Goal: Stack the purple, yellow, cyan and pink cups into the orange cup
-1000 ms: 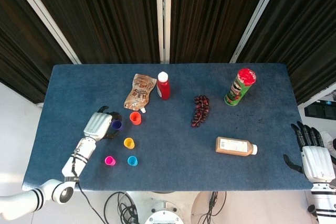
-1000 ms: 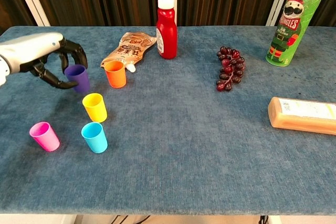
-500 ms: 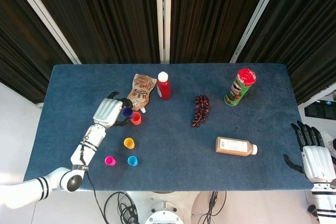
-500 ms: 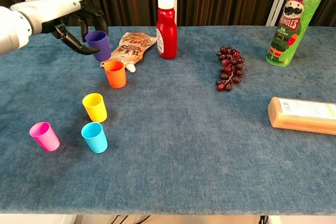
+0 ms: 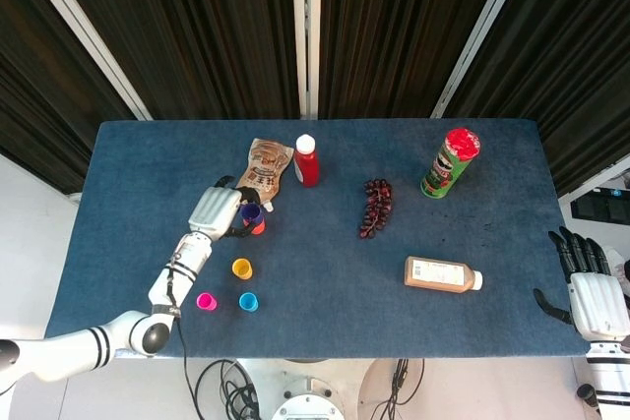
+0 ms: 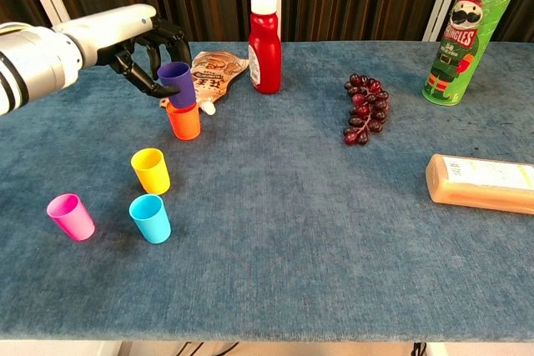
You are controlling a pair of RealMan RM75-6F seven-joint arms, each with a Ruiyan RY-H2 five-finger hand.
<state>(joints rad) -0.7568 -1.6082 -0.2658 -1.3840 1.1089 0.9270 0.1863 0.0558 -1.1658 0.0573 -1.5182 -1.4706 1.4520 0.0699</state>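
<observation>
1. Purple cup (image 6: 178, 83) sits upright in the grasp of the left hand (image 6: 138, 54), fingers curled around its sides, its base at the mouth of the orange cup (image 6: 183, 120); whether it has entered that cup is unclear
2. Orange cup stands on the blue table (image 6: 292, 231) just in front of a brown snack pouch (image 6: 214, 72)
3. Yellow cup (image 6: 151, 170), cyan cup (image 6: 151, 218) and pink cup (image 6: 71, 216) stand upright and apart from each other, nearer the table's front edge
4. Red sauce bottle (image 6: 264, 42) stands beside the pouch; grapes (image 6: 364, 108), a green chip can (image 6: 453, 36) and a bottle lying on its side (image 6: 481, 183) are well apart to the right
5. Right hand (image 5: 594, 296) hangs off the table's right edge, fingers straight and apart, holding nothing
</observation>
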